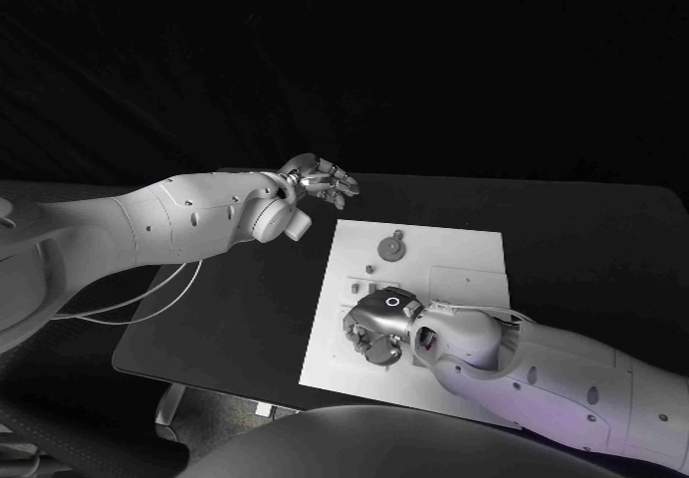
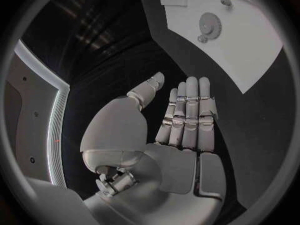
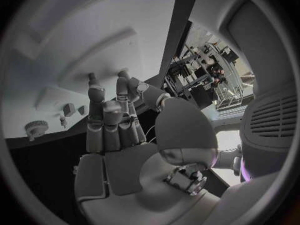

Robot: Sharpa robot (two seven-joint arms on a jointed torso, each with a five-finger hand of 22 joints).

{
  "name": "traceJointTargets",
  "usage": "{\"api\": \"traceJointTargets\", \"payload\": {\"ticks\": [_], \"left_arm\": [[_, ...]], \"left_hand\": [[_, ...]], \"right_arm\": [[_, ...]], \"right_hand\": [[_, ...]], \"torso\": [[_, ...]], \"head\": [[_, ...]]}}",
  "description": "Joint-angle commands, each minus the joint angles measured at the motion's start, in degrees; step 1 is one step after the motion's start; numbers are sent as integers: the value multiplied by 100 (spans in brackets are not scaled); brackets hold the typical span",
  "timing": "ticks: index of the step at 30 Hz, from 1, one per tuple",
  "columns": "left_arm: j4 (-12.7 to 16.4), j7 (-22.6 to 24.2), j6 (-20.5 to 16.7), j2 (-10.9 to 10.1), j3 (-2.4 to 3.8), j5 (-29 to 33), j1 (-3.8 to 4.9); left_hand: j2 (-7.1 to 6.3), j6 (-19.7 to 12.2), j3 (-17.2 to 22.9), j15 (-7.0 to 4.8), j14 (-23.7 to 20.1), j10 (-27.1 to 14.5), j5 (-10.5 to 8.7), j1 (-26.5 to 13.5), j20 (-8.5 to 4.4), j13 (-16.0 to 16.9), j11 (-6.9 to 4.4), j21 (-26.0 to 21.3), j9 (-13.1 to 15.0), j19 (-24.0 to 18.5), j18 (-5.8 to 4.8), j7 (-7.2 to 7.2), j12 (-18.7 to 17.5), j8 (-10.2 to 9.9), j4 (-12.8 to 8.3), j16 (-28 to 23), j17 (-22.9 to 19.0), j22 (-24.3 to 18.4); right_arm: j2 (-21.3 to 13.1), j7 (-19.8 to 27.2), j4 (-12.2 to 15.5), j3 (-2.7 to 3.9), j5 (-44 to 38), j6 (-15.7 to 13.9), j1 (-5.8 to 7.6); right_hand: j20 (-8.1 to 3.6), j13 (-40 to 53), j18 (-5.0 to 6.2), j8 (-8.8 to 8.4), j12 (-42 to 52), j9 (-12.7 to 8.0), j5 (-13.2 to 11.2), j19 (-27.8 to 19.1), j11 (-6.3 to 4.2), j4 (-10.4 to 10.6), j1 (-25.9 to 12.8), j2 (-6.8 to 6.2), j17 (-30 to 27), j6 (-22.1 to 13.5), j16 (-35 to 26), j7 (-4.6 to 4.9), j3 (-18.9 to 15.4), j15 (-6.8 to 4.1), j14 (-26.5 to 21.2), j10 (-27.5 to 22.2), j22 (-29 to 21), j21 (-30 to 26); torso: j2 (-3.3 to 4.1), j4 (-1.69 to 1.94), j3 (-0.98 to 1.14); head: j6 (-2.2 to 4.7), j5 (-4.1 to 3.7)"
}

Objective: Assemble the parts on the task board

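Gear-shaped part [image 1: 392,245] lies flat at the far end of the task board [image 1: 460,254]. Right hand [image 1: 376,329] hovers over the board's near left, fingers loosely curled, most likely holding something. Left hand [image 1: 319,179] hangs beyond the board's far left corner, fingers straight, empty.

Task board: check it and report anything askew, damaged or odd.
Nothing stands out. The task board lies flat on the table, with a gear seated near its far end. The right robot hand hovers over the near part; the left robot hand is open, off the board.
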Motion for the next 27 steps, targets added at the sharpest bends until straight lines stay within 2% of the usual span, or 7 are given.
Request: {"api": "traceJointTargets", "payload": {"ticks": [1, 14, 27], "left_arm": [[14, 40, 31, 3, 4, -13, 9], [11, 41, 32, 3, 4, -19, 9], [8, 36, 32, 1, 4, -24, 9]], "left_hand": [[-12, -46, 20, 8, 49, -44, -1, 20, -15, -9, 7, -23, -10, 36, 79, 6, 12, 31, 24, -35, 10, 9], [-12, -47, 22, 8, 50, -46, -1, 22, -15, -11, 7, -27, -12, 36, 79, 6, 14, 32, 23, -42, 20, 12], [-13, -48, 22, 9, 50, -48, -1, 22, -15, -13, 8, -29, -13, 36, 78, 6, 15, 34, 23, -47, 27, 13]], "right_arm": [[-10, 22, 4, -12, -54, 142, -16], [-23, 39, 17, -14, -28, 188, -17], [-58, 28, 45, -16, -28, 220, -18]], "right_hand": [[-43, -2, 307, 51, -26, 83, 27, -5, 11, -21, 9, 45, 9, 203, -21, -50, 4, -30, -6, 36, 111, 18], [-43, 1, 307, 50, -29, 86, 27, -9, 11, -23, 10, 47, 11, 203, -23, -51, -3, -31, -9, 37, 111, 18], [-43, 3, 307, 49, -30, 89, 27, -13, 10, -25, 11, 46, 12, 203, -24, -51, -8, -31, -12, 38, 112, 17]], "torso": [[-3, -1, 6], [-3, -5, 11], [-2, -1, 6]], "head": [[0, 8], [0, 30], [0, 33]]}}
